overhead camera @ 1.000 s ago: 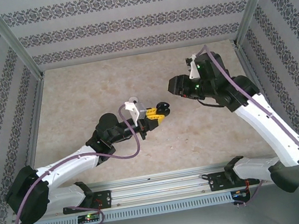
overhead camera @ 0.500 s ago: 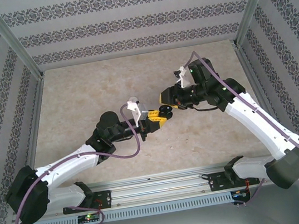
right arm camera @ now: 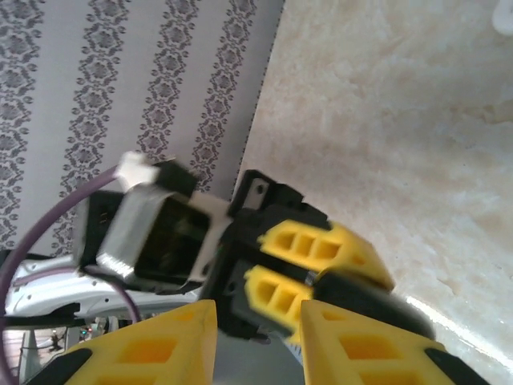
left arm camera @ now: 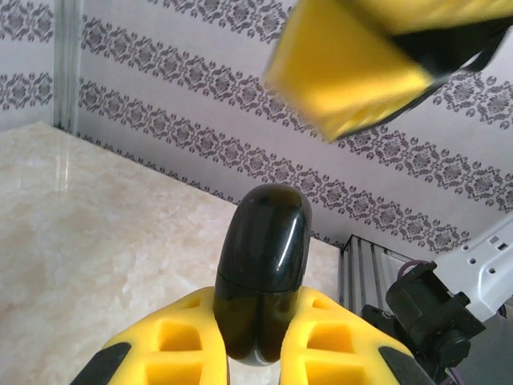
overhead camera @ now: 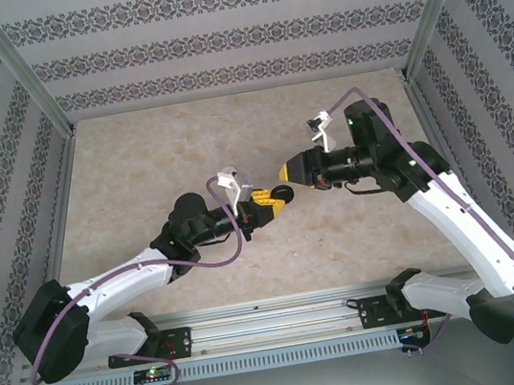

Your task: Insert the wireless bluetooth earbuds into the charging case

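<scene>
A glossy black charging case (left arm camera: 264, 265), its lid closed along a thin seam, sticks up from between the yellow fingers of my left gripper (left arm camera: 258, 317), which is shut on its lower half. From above, the case (overhead camera: 282, 193) is held over the middle of the table. My right gripper (overhead camera: 286, 171) points left at it, a little above and to its right. Its yellow fingertip (left arm camera: 353, 72) hangs blurred over the case. In the right wrist view my right gripper (right arm camera: 258, 341) stands open with nothing between its fingers, facing the left gripper (right arm camera: 321, 257) and the case (right arm camera: 377, 301). The earbuds are out of view.
The beige marble tabletop (overhead camera: 138, 172) lies below both arms. Patterned walls (overhead camera: 234, 36) and aluminium posts (overhead camera: 21, 68) close in the back and sides. A metal rail (overhead camera: 278, 330) runs along the near edge.
My right arm has swung left and turned its gripper toward the held case, its jaws narrowing somewhat. My left gripper has kept its hold and barely moved.
</scene>
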You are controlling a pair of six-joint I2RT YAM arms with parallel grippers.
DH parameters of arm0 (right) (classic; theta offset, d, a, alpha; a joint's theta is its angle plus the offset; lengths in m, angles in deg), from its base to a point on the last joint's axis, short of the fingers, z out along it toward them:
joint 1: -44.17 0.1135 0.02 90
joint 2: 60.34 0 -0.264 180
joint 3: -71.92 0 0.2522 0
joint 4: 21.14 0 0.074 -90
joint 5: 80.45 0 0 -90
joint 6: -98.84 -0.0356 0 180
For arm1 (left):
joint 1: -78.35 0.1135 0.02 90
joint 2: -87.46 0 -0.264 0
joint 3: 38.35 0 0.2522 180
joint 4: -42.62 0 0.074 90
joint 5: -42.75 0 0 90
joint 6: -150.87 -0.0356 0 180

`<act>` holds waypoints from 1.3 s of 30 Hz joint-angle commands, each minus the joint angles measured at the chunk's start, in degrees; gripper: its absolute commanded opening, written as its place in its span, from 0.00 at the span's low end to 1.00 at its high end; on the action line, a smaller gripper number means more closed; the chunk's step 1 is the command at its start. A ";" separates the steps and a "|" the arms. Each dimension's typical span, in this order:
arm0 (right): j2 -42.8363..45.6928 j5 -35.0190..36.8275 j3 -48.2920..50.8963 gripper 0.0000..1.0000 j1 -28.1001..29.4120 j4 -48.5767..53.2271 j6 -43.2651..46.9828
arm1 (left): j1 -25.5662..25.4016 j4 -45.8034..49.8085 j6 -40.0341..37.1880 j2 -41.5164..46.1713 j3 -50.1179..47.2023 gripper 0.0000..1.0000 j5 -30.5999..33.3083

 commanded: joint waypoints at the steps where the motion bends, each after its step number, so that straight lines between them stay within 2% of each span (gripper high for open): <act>1: 2.38 2.55 -1.81 0.35 -1.31 4.63 4.36 | 1.12 -2.86 4.22 1.47 -1.92 0.00 1.82; 6: 5.55 10.61 0.67 0.39 -2.29 5.15 5.21 | 3.81 1.94 10.05 5.21 -5.29 0.00 4.24; 10: 6.94 17.80 3.93 0.41 -2.34 5.82 5.89 | 6.29 16.08 13.12 8.66 -6.07 0.00 5.85; 14: 5.92 23.37 9.50 0.40 -1.75 6.42 8.22 | 7.69 26.37 15.26 12.39 -8.97 0.00 10.92; 18: 3.98 25.99 14.13 0.40 0.29 5.92 8.23 | 10.06 35.68 18.20 14.04 -10.85 0.00 12.57; 21: 2.81 27.88 16.90 0.41 2.19 4.08 7.79 | 10.68 38.45 18.97 13.00 -11.72 0.00 11.77; 27: 0.43 29.72 20.37 0.41 2.95 1.09 6.47 | 10.73 34.86 20.16 5.53 -8.86 0.00 10.66; 32: -1.81 31.46 21.33 0.41 2.39 0.22 6.71 | 10.76 36.94 15.53 -6.46 4.27 0.01 8.50; 39: -6.76 32.93 20.20 0.41 0.66 -2.68 7.50 | 11.99 37.79 14.76 -19.56 18.52 0.02 8.65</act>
